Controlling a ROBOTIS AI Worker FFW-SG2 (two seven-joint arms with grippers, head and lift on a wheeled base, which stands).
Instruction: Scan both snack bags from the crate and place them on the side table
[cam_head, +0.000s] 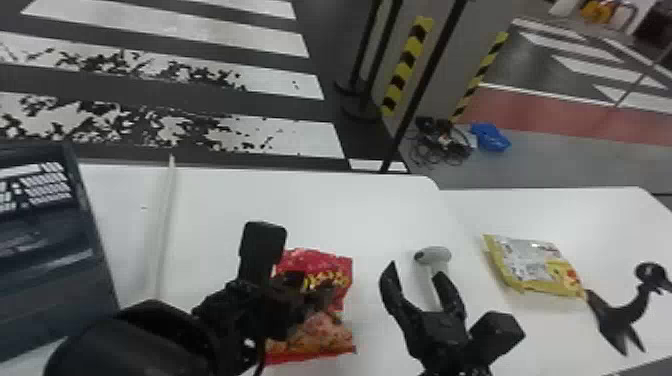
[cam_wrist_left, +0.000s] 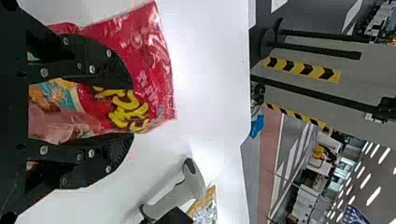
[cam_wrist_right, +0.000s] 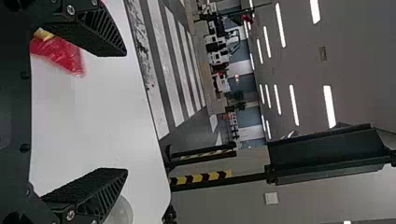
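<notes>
Head view first: the red snack bag (cam_head: 334, 265) lies on the main counter (cam_head: 380, 215), its middle masked by the left arm (cam_head: 170, 335). Over on the side counter (cam_head: 590, 210), there's the yellow snack bag (cam_head: 535, 265), lying flat. The right pincer (cam_head: 416, 270) has its fingers spread, nothing between the tips, the scanner (cam_head: 434, 255) just beyond. The crate (cam_head: 35, 280) is cut off at the edge, so part of its inside is out of sight.

Left wrist view now, and here's the red one close up! The left pincer (cam_wrist_left: 133, 112) stands partly open above it, one finger across the wrapper, the other beside its edge; I see no squeeze, though whether either finger touches, I can't tell. Crinkly, glossy film: I'd call this light and soft, likely to slide if pinched by a sliver. Best hold, for me, is across the middle, gathering some wrapper, gently, because the contents may crush and a hard squeeze could pop a seam. The bag's near end disappears behind the pincer's body, and I can't make out a barcode to scan.

Across to the right wrist view: fingers far apart, bare counter between them, nothing held. One red corner of the bag peeks out by a finger, the rest hidden; by the other finger, a pale rounded shape, too partial to name.
</notes>
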